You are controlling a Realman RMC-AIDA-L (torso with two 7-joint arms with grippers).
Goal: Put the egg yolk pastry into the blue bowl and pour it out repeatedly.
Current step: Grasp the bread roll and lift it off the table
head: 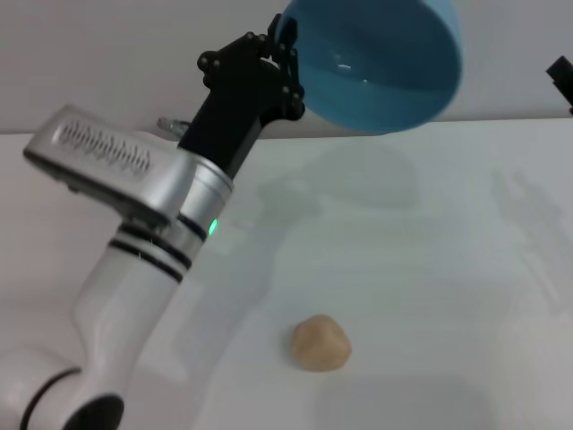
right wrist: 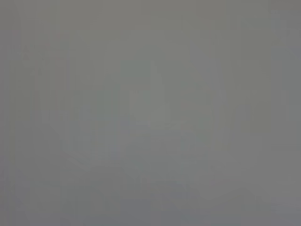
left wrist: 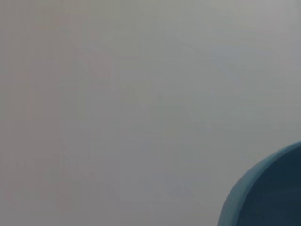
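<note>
Pastry first: the small, lumpy, pale beige-tan egg yolk pastry [head: 320, 343] with a matte dough-like surface lay alone on the white tabletop [head: 430, 269], nearest the robot and well apart from everything else. It was not in the bowl, so the pour-out looked done for this cycle, with a refill likely due next.

Mid-field: left arm's silver-and-white link ran up and away from the near left corner to a black wrist. Soft shadows of arm and bowl fell on the smooth, matte table surface.

Further back and high up: the left gripper [head: 285, 67] was clamped on the rim of the round, deep, glossy sky-blue bowl [head: 376, 63], holding it raised off the table and tipped on its side, mouth turned partly towards the head camera. That tilt suited dumping; the interior showed no contents. The left wrist view caught only a curved blue edge of the bowl [left wrist: 268, 193] against the plain wall.

Far right edge: a black piece of the right gripper [head: 562, 79] was moving, clear of the work. Finger state: cannot tell.
</note>
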